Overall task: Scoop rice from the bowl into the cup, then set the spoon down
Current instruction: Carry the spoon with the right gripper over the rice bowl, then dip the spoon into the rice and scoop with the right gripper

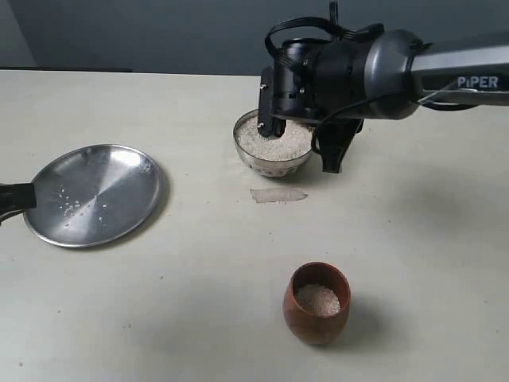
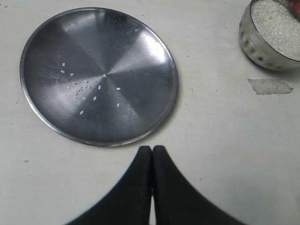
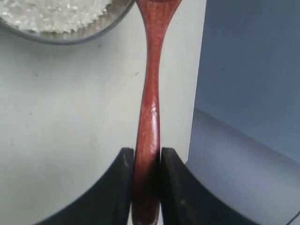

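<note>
Currently R jaws clamp spoon (image 3: 149,93) handle, long axis straight out toward bowl (image 3: 65,40); L jaws pressed together.

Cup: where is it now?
Exterior view, lower right of centre: the cup stands upright, apart from the bowl higher up. Neither wrist view shows it.

Only one legible mark on my rig: PiPER lettering (image 1: 477,81). White capitals with small "i", printed along side of my right arm (image 1: 413,60), on light grey forearm section. Sits well behind my right gripper (image 3: 147,152), past dark wrist housing (image 1: 334,68), toward elbow end. Reads upright in exterior view. Both wrist views: no readable text.
</note>
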Controlling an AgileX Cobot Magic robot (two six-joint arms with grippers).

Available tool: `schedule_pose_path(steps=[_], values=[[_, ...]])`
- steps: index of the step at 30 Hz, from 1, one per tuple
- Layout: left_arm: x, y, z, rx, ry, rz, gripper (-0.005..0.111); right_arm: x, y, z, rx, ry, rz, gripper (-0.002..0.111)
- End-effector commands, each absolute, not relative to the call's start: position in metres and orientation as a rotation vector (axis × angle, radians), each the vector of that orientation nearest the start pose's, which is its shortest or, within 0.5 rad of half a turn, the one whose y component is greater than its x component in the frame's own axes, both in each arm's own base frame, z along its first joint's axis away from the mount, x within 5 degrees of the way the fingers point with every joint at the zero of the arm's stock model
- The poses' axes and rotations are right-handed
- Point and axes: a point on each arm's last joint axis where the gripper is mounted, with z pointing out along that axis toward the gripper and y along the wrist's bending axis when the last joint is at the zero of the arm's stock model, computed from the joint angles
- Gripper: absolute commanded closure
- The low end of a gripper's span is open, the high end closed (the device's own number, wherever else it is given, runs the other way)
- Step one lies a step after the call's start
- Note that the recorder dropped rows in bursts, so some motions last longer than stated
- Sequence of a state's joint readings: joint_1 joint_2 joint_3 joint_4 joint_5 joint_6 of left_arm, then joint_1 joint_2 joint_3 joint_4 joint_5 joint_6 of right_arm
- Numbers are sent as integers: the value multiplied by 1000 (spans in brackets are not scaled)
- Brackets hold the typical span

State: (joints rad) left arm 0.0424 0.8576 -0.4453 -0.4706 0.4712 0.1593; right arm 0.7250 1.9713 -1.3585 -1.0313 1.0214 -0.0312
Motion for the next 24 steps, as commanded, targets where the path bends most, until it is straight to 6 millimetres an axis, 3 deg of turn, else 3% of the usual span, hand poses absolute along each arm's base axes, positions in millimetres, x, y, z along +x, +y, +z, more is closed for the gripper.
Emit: schedule_pose_path(steps=[1, 8, 12, 24], values=[[156, -13, 242, -244, 2315, -353, 106, 336, 222, 194, -1631, 2028, -1143, 109], [156, -13, 242, -244, 2315, -353, 106, 333, 227, 182, -1668, 2034, -1168, 109], [156, -13, 242, -244, 2315, -353, 106, 333, 229, 182, -1582, 2074, -1135, 109], [156, -13, 242, -244, 2315, -353, 106, 326, 236, 175, -1455, 2234, -893, 109]])
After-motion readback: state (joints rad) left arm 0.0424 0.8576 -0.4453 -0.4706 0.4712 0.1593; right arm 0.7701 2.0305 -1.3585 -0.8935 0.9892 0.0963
